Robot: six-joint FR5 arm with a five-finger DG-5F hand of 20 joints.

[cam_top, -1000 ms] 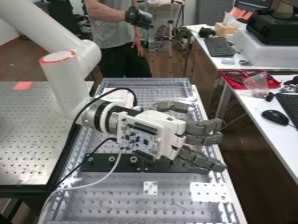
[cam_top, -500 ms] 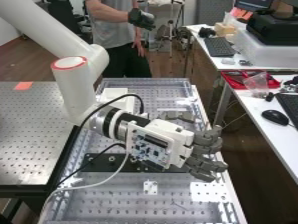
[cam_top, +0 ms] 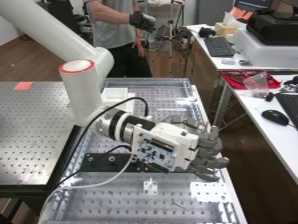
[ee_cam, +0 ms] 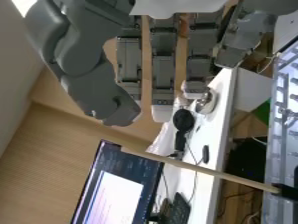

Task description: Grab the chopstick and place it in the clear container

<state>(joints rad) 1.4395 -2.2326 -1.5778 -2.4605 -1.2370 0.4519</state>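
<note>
The hand (cam_top: 207, 150) is above the perforated bench near its right edge, in the high view. In the wrist view the hand (ee_cam: 163, 67) has its fingers extended and relaxed, with the thumb apart from them and nothing between. A thin pale wooden chopstick (ee_cam: 206, 170) stands clear of the fingertips in the wrist view, one end in a dark holder (ee_cam: 287, 192) on the metal bench. A whitish box (cam_top: 116, 95), partly behind the arm, is at the bench's far left in the high view; I cannot tell whether it is the clear container.
A black bar (cam_top: 110, 162) lies across the bench under the arm, and a white perforated plate (cam_top: 209, 191) lies near the right edge. Cables loop beside the wrist. To the right a white desk (cam_top: 269, 127) holds a red tray (cam_top: 236, 79) and a mouse (cam_top: 275, 117).
The hand has shifted slightly right and turned, and its fingers look more bunched in the high view. As the arm moved, more of the whitish box came into sight.
</note>
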